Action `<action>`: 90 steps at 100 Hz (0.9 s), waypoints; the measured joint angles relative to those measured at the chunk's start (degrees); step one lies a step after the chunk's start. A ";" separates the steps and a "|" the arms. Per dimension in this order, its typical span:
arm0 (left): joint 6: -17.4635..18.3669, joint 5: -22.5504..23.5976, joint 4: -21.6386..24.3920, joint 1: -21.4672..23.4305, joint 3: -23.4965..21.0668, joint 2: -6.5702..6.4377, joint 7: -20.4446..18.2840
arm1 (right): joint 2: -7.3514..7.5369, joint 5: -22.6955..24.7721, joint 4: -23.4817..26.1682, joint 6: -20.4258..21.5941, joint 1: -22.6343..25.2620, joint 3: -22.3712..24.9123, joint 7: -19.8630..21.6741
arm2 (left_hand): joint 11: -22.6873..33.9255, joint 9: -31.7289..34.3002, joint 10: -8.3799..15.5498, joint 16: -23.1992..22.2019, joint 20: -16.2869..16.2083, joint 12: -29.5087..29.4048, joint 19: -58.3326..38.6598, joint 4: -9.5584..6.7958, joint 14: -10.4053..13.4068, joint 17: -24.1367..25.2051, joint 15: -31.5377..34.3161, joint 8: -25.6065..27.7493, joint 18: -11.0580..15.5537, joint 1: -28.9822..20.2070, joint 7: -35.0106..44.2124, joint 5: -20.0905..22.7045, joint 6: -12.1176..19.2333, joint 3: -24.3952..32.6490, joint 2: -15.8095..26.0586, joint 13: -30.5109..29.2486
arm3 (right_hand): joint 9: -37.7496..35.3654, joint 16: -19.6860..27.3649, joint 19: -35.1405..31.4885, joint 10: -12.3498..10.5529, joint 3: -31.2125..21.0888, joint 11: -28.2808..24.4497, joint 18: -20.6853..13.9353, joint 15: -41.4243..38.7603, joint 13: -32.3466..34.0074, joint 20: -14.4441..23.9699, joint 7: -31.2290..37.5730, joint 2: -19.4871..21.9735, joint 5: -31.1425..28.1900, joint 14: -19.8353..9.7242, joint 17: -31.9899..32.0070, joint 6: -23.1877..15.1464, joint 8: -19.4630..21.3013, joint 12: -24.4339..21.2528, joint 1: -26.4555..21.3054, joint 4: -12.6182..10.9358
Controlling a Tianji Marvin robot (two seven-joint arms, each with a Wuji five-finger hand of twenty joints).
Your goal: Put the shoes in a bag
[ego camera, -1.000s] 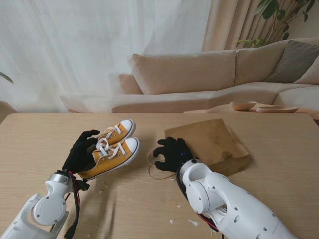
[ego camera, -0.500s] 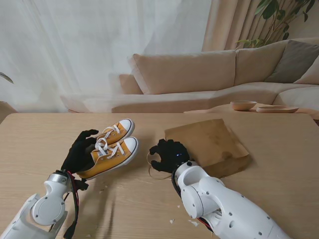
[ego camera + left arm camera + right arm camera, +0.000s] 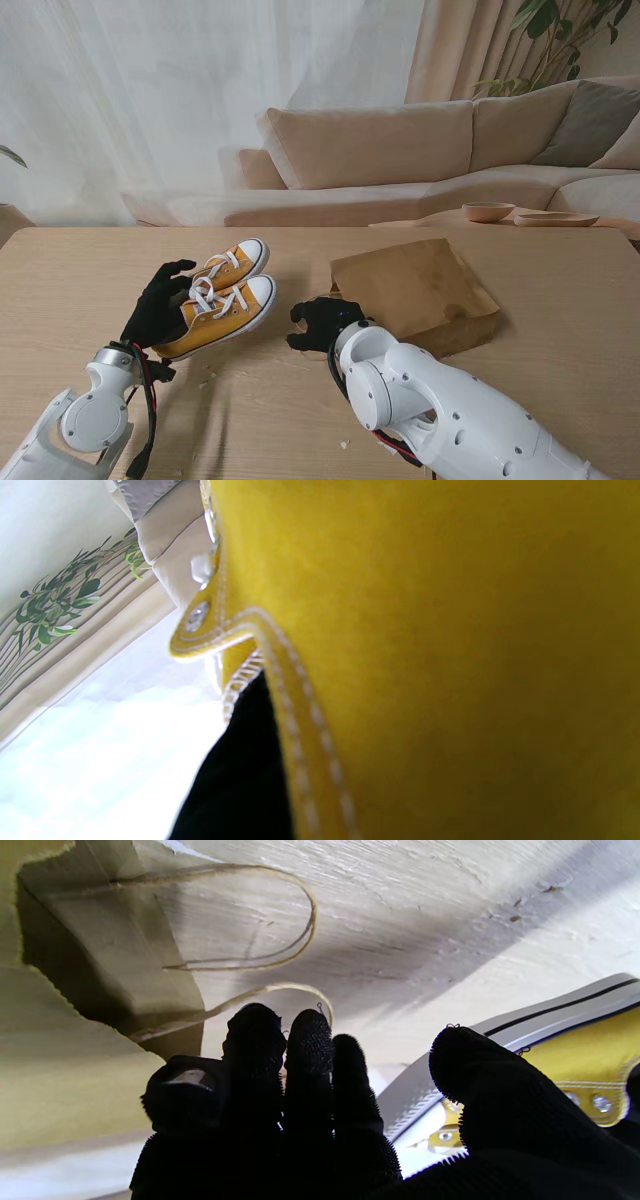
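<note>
Two yellow canvas sneakers [image 3: 228, 306] with white laces and white soles lie side by side, toes pointing away to the right, and my left hand [image 3: 155, 306] is shut on their heel end. In the left wrist view the yellow canvas [image 3: 425, 655] fills the picture beside a black finger [image 3: 240, 770]. The brown paper bag [image 3: 418, 285] lies flat on the table, mouth toward the shoes. My right hand [image 3: 318, 322] hovers between shoes and bag, fingers apart and holding nothing. The right wrist view shows my right hand [image 3: 300, 1100], the bag's mouth [image 3: 75, 1050], its cord handles [image 3: 280, 940] and a sneaker's sole [image 3: 585, 1050].
The wooden table [image 3: 80, 270] runs wide on both sides, with small white crumbs [image 3: 345, 443] near my right arm. A beige sofa [image 3: 400, 150] stands behind it, and a wooden bowl [image 3: 488, 211] and shallow dish [image 3: 557, 218] sit past the far right edge.
My right hand has slid left and nearer to me, still over the bag's handles. The left hand and the shoes have hardly moved.
</note>
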State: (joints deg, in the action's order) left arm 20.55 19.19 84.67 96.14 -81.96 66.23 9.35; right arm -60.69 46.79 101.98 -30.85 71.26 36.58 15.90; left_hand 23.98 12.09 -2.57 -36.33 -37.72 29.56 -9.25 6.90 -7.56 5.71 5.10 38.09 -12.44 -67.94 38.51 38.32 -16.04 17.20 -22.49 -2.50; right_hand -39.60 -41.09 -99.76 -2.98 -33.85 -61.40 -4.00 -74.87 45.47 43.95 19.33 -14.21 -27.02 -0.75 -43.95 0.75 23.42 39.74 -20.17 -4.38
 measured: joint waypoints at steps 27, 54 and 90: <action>0.31 -0.43 0.00 0.07 -0.26 -0.09 -0.81 | -0.46 -4.07 -1.91 -3.32 -1.42 -1.27 -0.86 | -0.09 0.00 0.00 0.13 0.01 0.00 0.00 0.00 0.00 0.00 0.00 0.00 0.00 0.00 0.00 0.13 -0.05 0.00 -0.01 0.00 | -12.73 5.45 -5.17 0.15 -1.50 -2.13 1.63 -3.79 12.30 -10.71 10.04 0.00 8.45 -0.79 -12.01 8.40 -11.07 -3.29 1.23 0.00; 0.68 -0.73 -0.07 0.07 -0.37 -0.20 -1.17 | -0.46 -9.18 -3.97 -4.67 -3.81 -2.64 0.37 | -0.10 0.00 0.00 0.14 0.02 0.00 0.00 0.00 0.00 0.00 0.00 0.00 -0.01 0.00 0.00 0.15 -0.07 0.00 -0.01 0.00 | -18.06 7.10 -5.21 -0.36 -2.23 -0.87 2.78 -1.69 17.50 -12.81 13.39 0.02 9.75 -0.79 -16.39 9.55 -12.52 -5.83 2.67 0.00; 0.60 -0.96 -0.14 -0.02 -0.32 -0.25 -1.44 | -0.58 -15.24 -8.71 -3.96 -9.15 -5.65 3.85 | -0.10 0.00 0.00 0.16 0.02 0.00 0.00 0.00 0.00 0.00 0.00 0.00 -0.01 0.00 0.00 0.18 -0.09 0.00 -0.01 0.00 | -24.77 7.71 -6.03 -4.73 -4.28 -5.52 3.03 -4.68 21.82 -14.82 24.76 -1.20 -5.61 -2.00 -19.44 7.77 -5.99 -4.57 2.72 0.00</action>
State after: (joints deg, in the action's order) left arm 21.14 18.23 84.53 96.12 -82.28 65.98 7.91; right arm -61.27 31.54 93.27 -34.81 62.11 30.93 19.75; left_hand 23.88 12.09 -2.57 -36.18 -37.71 29.56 -9.25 6.91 -7.56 5.71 5.09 38.09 -12.46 -67.94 38.51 38.50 -16.13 17.20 -22.50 -2.50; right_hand -64.37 -33.37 -105.80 -7.71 -38.13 -66.92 -0.97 -79.55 67.29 29.13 44.09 -15.41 -32.63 -2.75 -63.39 8.53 17.43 35.18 -17.45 -4.38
